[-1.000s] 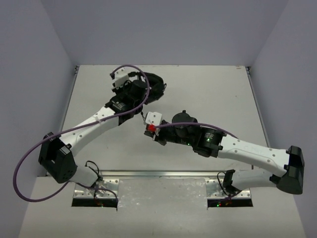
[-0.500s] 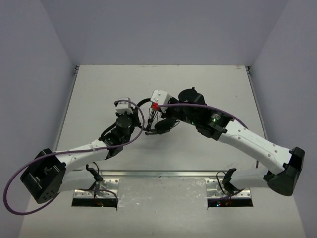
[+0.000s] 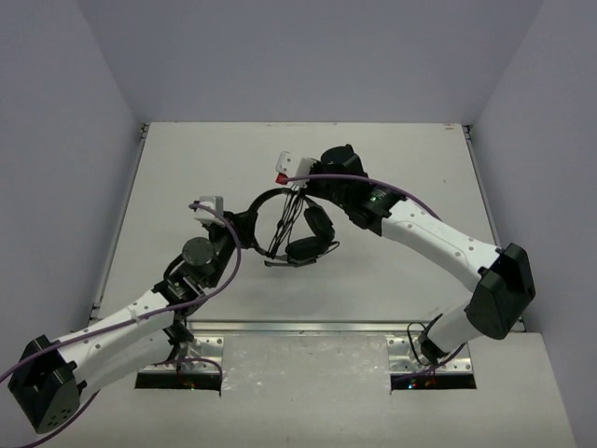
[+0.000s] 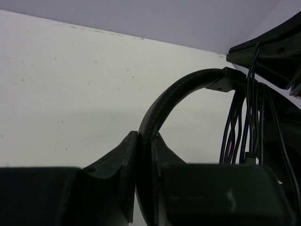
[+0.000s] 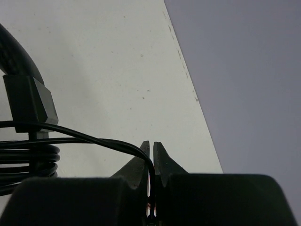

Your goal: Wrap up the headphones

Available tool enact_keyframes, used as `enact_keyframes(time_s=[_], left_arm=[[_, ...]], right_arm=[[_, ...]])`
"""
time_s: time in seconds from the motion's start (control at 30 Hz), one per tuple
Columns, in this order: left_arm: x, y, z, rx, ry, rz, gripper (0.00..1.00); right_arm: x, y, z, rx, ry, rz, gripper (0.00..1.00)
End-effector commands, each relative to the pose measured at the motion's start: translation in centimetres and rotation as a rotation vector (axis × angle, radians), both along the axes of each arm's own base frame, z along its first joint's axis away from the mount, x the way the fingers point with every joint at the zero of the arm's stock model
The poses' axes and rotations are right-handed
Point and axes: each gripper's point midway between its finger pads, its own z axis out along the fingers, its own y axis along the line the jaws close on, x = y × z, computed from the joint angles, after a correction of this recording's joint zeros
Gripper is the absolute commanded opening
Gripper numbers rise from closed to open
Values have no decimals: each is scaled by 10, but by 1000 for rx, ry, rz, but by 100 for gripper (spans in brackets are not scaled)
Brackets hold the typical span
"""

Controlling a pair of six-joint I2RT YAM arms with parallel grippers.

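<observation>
The black headphones (image 3: 305, 249) are held over the middle of the table, with their headband (image 3: 268, 193) arched to the left of the earcups. My left gripper (image 3: 244, 222) is shut on the headband's left end; the left wrist view shows the jaws (image 4: 146, 143) clamped on the padded band (image 4: 181, 87). My right gripper (image 3: 295, 194) sits at the band's far end, shut on the thin black cable (image 5: 94, 140), which runs into its jaws (image 5: 151, 153). Several cable strands (image 3: 283, 229) hang across the headband, and they also show in the left wrist view (image 4: 240, 127).
The white table (image 3: 410, 159) has grey walls at the back and both sides. Thick purple robot cables (image 3: 233, 261) run along both arms. Metal mounting plates (image 3: 298, 329) lie at the near edge.
My left gripper has drawn the headphones from the far left back toward the middle. My right gripper has carried the cable from the near side up to the far end of the headband.
</observation>
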Motion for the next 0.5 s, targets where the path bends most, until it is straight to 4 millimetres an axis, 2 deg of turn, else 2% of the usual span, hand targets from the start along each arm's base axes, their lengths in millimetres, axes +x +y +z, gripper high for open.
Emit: enact_keyframes(time_s=[0.0,0.1,0.13,0.17,0.23,0.27,0.3,0.33,0.4,0.43,0.47], left_arm=[[-11,-2,14,-70,1,-29,0],[-9,3,32,-97,7,9,0],[-8,5,31,-92,31,21,0],[-2,3,44,-97,33,36,0],[10,3,50,-77,47,54,0],[20,0,44,-58,73,63,0],[27,-3,63,-81,51,42,0],[33,-10,63,-71,55,24,0],[39,-19,85,-93,19,-7,0],[43,-21,90,-88,16,-7,0],[50,-28,86,-66,34,-16,0]], right_arm=[[32,-12,63,120,-165,-96,1],[29,-14,45,229,-48,-75,1],[26,-12,39,277,0,-75,5],[22,-11,29,297,42,-64,7],[14,-6,24,383,122,-28,14],[11,-6,16,407,161,-22,15],[7,-2,15,445,194,15,16],[3,-1,9,480,237,14,18],[0,1,5,528,287,43,19],[-3,1,-1,562,331,37,19],[-2,-5,-3,584,353,28,21]])
